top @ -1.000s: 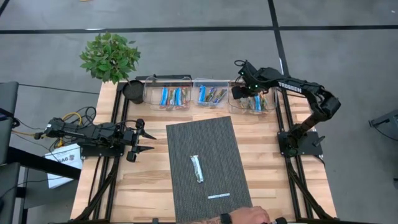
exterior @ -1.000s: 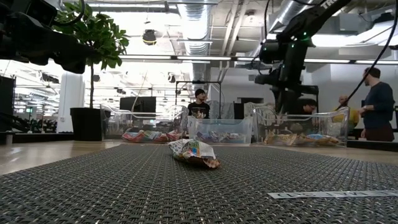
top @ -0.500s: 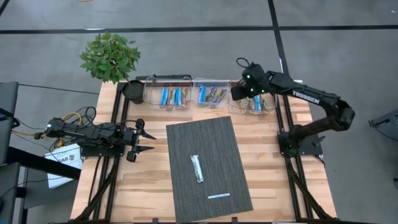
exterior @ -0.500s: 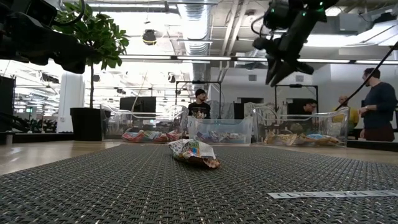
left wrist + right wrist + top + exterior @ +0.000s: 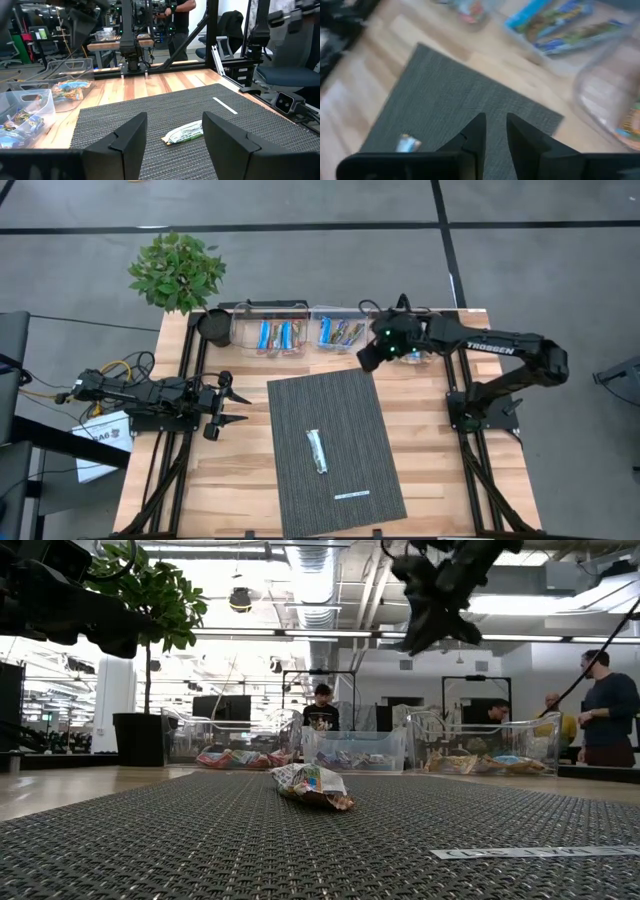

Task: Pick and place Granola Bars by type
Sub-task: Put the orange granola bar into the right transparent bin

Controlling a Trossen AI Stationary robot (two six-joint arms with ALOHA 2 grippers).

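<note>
A wooden table [image 5: 250,480] is covered by a grey mat [image 5: 340,405], where one silvery bar [image 5: 317,451] is seen. "TROSSEN" is written on the right arm [image 5: 495,347]. The right gripper's [image 5: 366,358] fingers are slightly apart and empty, and the left gripper's [image 5: 240,407] are spread and empty.

Even, bright overhead light in high view, soft shadows only. Low view backlit by glaring ceiling lamps [image 5: 240,600], near mat [image 5: 200,850] in focus. Right wrist view motion-blurred throughout. Left wrist view sharp, evenly lit.

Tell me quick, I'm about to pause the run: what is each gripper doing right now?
Left gripper: open, empty, parked at the table's left side.
Right gripper: fingers slightly apart, holding nothing, above the mat's far right corner.
</note>
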